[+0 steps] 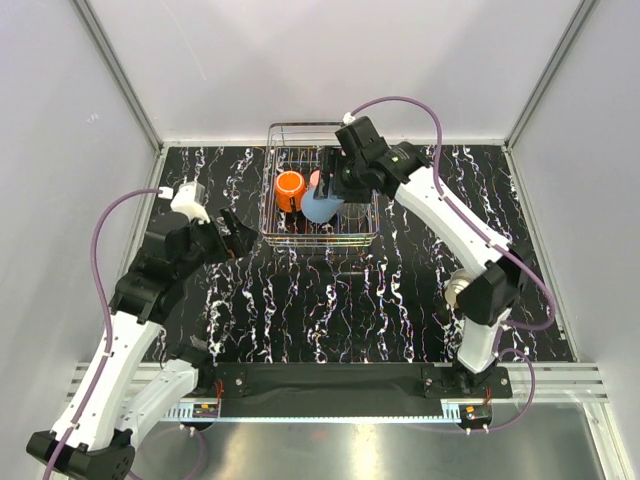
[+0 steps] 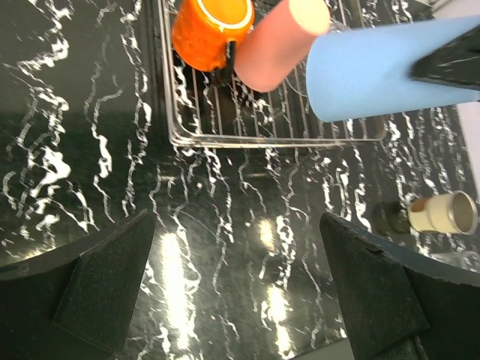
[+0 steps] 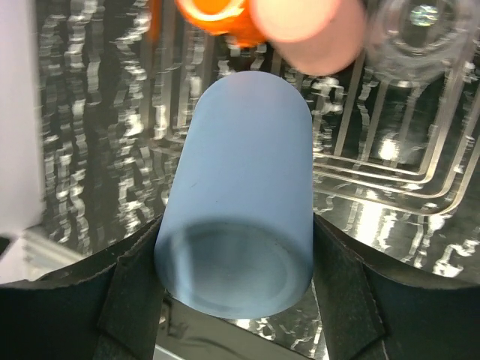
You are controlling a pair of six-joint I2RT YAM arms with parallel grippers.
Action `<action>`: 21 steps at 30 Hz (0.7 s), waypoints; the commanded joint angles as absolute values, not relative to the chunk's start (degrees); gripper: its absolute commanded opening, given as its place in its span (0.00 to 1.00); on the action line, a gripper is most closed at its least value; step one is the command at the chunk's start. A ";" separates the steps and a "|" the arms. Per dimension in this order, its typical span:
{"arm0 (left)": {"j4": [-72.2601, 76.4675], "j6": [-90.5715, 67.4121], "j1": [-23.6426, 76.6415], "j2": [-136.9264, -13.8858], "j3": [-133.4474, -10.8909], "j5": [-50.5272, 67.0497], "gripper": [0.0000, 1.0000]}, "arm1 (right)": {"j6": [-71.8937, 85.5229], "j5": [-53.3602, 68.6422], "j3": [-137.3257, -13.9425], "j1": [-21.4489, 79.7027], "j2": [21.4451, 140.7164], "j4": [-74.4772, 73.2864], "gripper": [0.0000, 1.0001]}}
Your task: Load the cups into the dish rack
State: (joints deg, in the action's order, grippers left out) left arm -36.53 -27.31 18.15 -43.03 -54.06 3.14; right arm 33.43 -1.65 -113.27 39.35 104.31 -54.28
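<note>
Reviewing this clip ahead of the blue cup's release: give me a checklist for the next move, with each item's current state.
1. Secure grip of right fingers on light blue cup: ok.
2. Cup over the dish rack: ok.
3. Bare rack floor near orange mug and pink tumbler: ok.
4. Cup bottom touching rack wires: not yet.
5. Clearance: left fingers open, outside rack: ok.
6. Every cup loaded: not ok, beige cup sits on table.
</note>
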 commanded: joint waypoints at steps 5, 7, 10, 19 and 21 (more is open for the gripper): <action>-29.71 -23.20 18.19 -45.88 -50.55 0.26 0.99 | 32.08 -4.22 -117.42 36.13 108.45 -58.01 0.00; -29.27 -23.47 18.19 -47.10 -50.27 1.57 0.99 | 32.25 -4.48 -117.16 35.77 108.98 -58.09 0.00; -29.62 -22.59 18.11 -48.34 -51.06 2.11 0.99 | 32.34 -4.48 -117.07 35.25 109.95 -58.18 0.00; -30.23 -22.50 17.40 -48.43 -51.06 2.20 0.99 | 32.96 -8.44 -116.10 34.80 111.97 -60.73 0.00; -30.24 -22.50 17.23 -48.43 -51.06 2.20 0.99 | 33.05 -8.70 -115.75 34.80 112.32 -61.00 0.00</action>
